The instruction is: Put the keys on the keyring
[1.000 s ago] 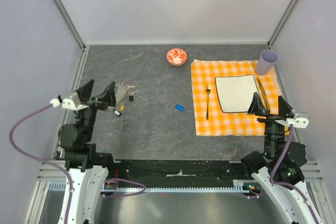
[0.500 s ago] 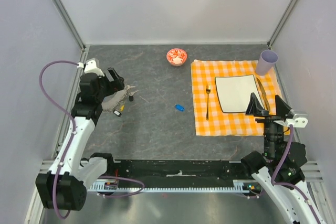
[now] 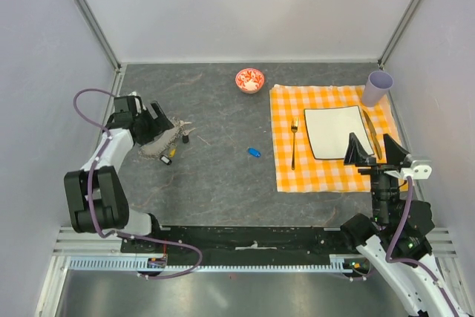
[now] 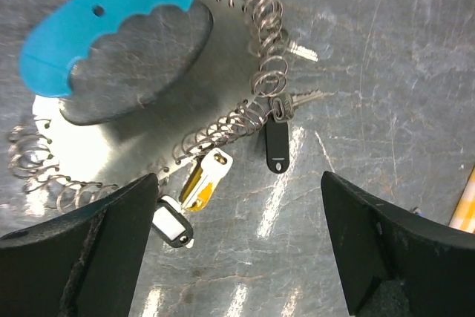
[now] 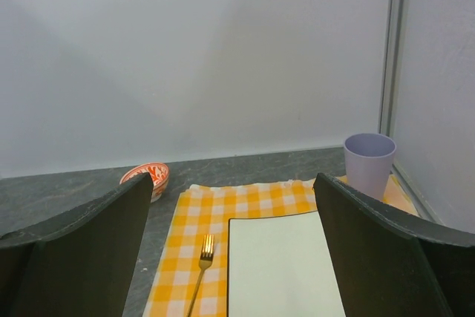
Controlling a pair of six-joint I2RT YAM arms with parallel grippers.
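- The keyring (image 3: 175, 133) lies on the left part of a dark grey, stone-patterned table (image 3: 223, 191) closed in by pale walls (image 3: 245, 5). A few keys (image 3: 168, 156) lie at its near edge, and a blue-headed key (image 3: 254, 152) lies alone, well apart, toward the middle.
- On the right, an orange checked cloth (image 3: 330, 176) carries a white plate (image 3: 334, 133) and a fork (image 3: 294, 142). A lilac cup (image 3: 377, 88) stands at its far corner, and a red-and-white bowl (image 3: 250, 80) sits near the back wall.
- The left gripper (image 3: 154, 125) hovers over the keyring, jaws spread and empty, with its arm stretched along the table's left edge.
- The right gripper (image 3: 377, 152) hangs above the cloth's near edge, jaws wide and empty, with its arm folded over its base.
- The left wrist view looks down on the keyring's light-blue strip (image 4: 104, 24) and wire coil. A black-headed key (image 4: 276, 142) and a yellowish-headed key (image 4: 202, 183) lie at the coil, between the dark fingers (image 4: 82, 257).
- In the right wrist view, the spread fingers frame the bowl, cloth, fork, plate and cup, with nothing between them.
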